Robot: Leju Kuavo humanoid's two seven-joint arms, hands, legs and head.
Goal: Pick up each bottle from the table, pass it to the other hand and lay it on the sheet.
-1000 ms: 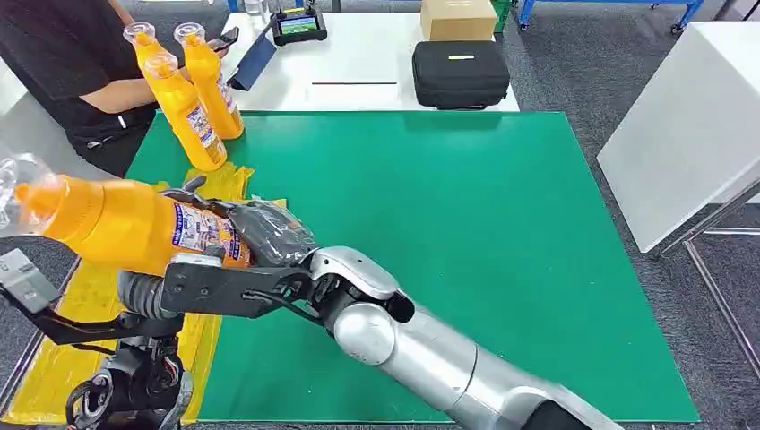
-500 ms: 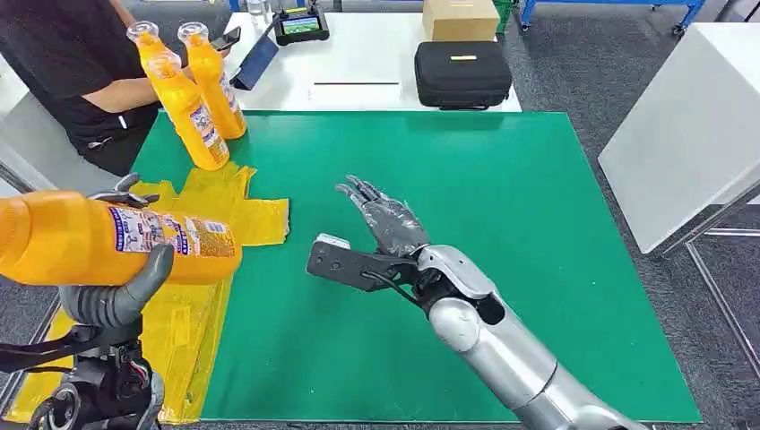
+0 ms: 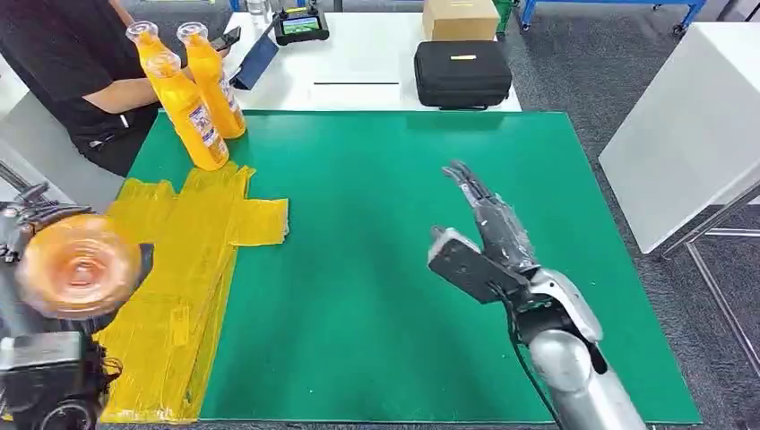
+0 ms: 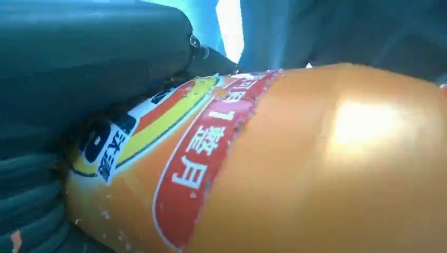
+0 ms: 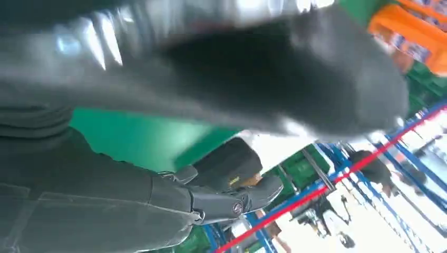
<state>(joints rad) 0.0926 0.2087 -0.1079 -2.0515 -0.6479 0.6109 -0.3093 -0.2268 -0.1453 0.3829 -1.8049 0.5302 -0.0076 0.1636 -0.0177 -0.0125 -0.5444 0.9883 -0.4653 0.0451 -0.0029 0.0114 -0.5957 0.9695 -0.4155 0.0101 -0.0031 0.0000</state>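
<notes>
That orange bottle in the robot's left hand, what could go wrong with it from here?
1. The orange bottle is held at the table's left edge, partly beyond the yellow sheet, so a loosened grip by the left hand might send it to the floor.
2. Laid down, its round body may roll across the sheet.
3. The open right hand is far off over the green mat, too distant to catch it.

My table wears a green mat, with the crumpled yellow sheet along its left edge. Three orange bottles stand upright at the far left corner, the nearest touching the sheet's far end.
</notes>
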